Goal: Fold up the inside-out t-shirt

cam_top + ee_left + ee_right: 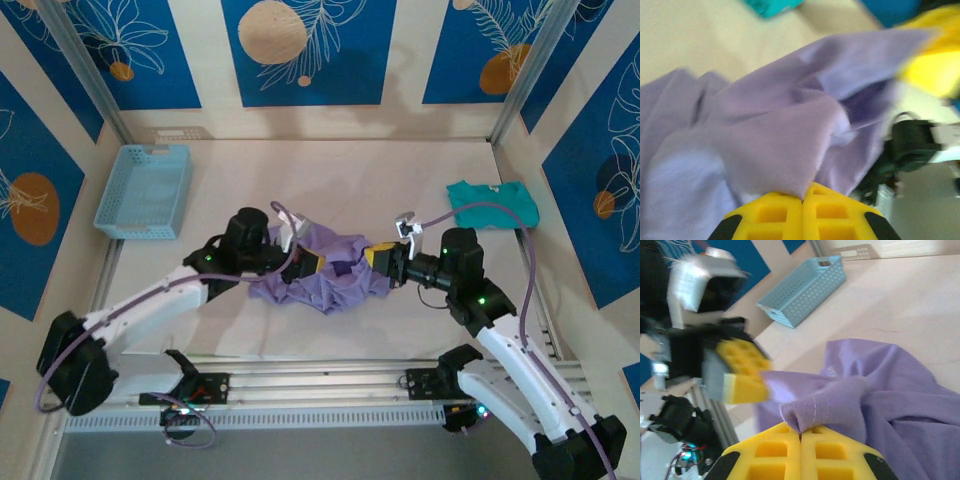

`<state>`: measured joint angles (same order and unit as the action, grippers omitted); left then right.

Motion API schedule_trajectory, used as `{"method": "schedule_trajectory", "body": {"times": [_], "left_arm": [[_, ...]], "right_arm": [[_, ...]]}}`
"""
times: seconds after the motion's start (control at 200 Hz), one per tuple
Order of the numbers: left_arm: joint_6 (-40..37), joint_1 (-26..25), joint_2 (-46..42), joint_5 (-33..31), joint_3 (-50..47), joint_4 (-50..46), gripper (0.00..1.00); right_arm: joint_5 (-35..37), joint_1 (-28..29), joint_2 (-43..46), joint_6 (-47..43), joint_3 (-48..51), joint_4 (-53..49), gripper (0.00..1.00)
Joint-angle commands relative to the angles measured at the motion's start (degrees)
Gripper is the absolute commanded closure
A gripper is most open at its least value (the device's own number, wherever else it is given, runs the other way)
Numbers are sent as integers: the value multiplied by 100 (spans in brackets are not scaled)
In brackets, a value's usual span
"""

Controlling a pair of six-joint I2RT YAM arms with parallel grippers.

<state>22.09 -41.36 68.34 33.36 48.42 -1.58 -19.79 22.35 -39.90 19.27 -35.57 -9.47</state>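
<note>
The inside-out t-shirt (pixel 330 275), lavender-purple, lies crumpled at the table's middle between both arms. My left gripper (pixel 312 264) is shut on a fold at its left side; in the left wrist view the yellow jaws (pixel 803 199) meet with purple cloth (pixel 775 135) pinched between them. From the right, my right gripper (pixel 378 256) is shut on a stitched hem. The right wrist view has that hem (pixel 825 407) caught at the closed tips (pixel 800 431), and the left gripper's yellow fingers (pixel 742 372) just beyond.
A light blue basket (pixel 145 190) stands at the far left. A small teal-green shirt (pixel 493 203) lies at the far right near the wall. Bare table stretches behind the purple cloth. The aluminium rail (pixel 320 385) runs along the near edge.
</note>
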Motion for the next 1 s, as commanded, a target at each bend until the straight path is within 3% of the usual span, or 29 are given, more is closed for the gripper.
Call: {"method": "schedule_trajectory", "body": {"times": [0.0,0.235,0.365,0.53,0.635,0.79,0.905,0.99], "left_arm": [[467,34,-445,1201,-393,1304,100],[1049,23,-673,1936,-735,2345,100],[1007,28,-725,1738,-683,2286,99],[702,30,-692,1108,-509,1585,100],[686,29,-640,856,-459,1436,100],[766,25,-543,849,-429,1498,100],[771,24,-541,971,-456,1584,100],[774,21,-558,1094,-498,1659,100]], "right_arm": [[282,-89,57,-308,40,-320,100],[899,-142,-534,418,-385,-1101,96],[955,-118,-922,339,-819,-1981,85],[1258,33,54,-180,-804,-2190,64],[785,104,664,-343,-622,-1833,58],[-490,486,935,-523,-268,-974,60],[-637,1020,613,-590,-240,-537,66],[-230,1394,164,-583,-304,-301,72]]}}
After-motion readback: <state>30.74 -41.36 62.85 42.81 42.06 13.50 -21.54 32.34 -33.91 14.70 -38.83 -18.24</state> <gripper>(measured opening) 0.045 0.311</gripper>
